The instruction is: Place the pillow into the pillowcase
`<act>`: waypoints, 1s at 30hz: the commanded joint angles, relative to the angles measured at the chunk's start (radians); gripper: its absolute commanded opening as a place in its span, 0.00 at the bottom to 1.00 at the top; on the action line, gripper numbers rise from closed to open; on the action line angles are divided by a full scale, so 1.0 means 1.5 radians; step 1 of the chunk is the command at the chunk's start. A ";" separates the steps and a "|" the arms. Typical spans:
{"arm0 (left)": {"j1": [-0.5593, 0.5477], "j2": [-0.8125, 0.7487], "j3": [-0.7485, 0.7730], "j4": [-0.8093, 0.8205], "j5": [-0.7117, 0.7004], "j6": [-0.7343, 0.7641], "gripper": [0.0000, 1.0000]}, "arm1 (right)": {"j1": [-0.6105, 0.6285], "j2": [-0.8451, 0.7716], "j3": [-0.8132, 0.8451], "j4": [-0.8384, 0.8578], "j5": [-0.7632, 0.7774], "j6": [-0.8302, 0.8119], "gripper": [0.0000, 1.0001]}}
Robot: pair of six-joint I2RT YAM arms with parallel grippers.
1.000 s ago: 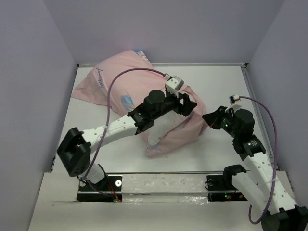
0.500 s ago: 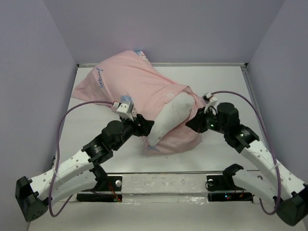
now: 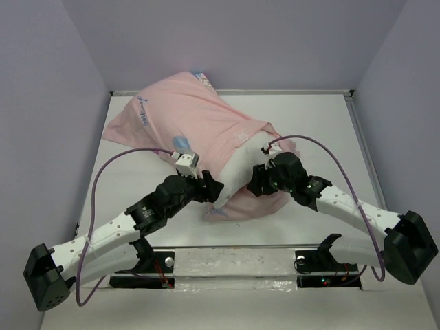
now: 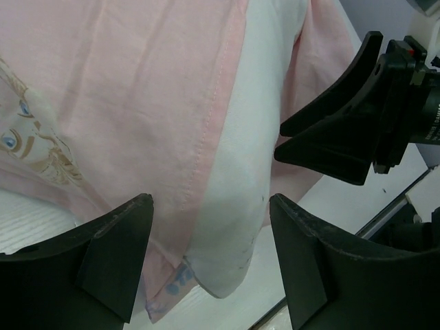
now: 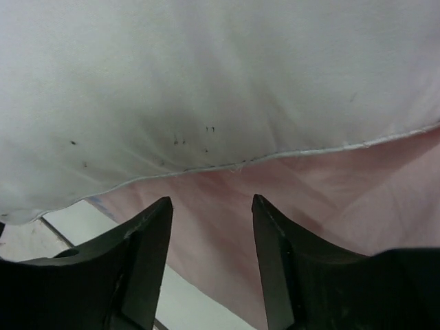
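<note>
The white pillow [image 3: 240, 168] lies mostly inside the pale pink pillowcase [image 3: 185, 120], with its near end sticking out of the opening. My left gripper [image 3: 213, 189] is open, just left of the pillow's exposed corner [image 4: 234, 254], beside the case's hem [image 4: 206, 144]. My right gripper [image 3: 256, 182] is open at the right side of the opening. In the right wrist view its jaws stand apart over the pink lower flap [image 5: 275, 206], just below the pillow's seam [image 5: 206, 89]. Neither gripper holds anything.
The white table [image 3: 323, 124] is ringed by a low rail, with lilac walls on three sides. The pillowcase's far end reaches the back left corner. The right gripper shows in the left wrist view [image 4: 344, 130], close across the pillow.
Both arms have swung down. The left gripper left the top of the pillow and came to its near left corner. The right gripper moved left to the opening.
</note>
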 commanded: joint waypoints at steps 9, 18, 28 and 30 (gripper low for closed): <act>-0.004 0.030 -0.009 0.056 0.019 0.018 0.78 | 0.032 0.136 -0.054 0.218 -0.156 -0.061 0.63; -0.010 0.072 0.001 0.069 0.030 0.033 0.77 | 0.038 0.032 -0.066 0.203 -0.116 -0.036 0.00; -0.010 0.175 0.049 0.133 -0.070 0.029 0.73 | 0.123 -0.135 0.005 0.008 -0.227 -0.077 0.00; -0.007 0.190 0.072 0.138 -0.080 0.030 0.73 | 0.206 -0.121 0.033 -0.042 -0.213 -0.099 0.00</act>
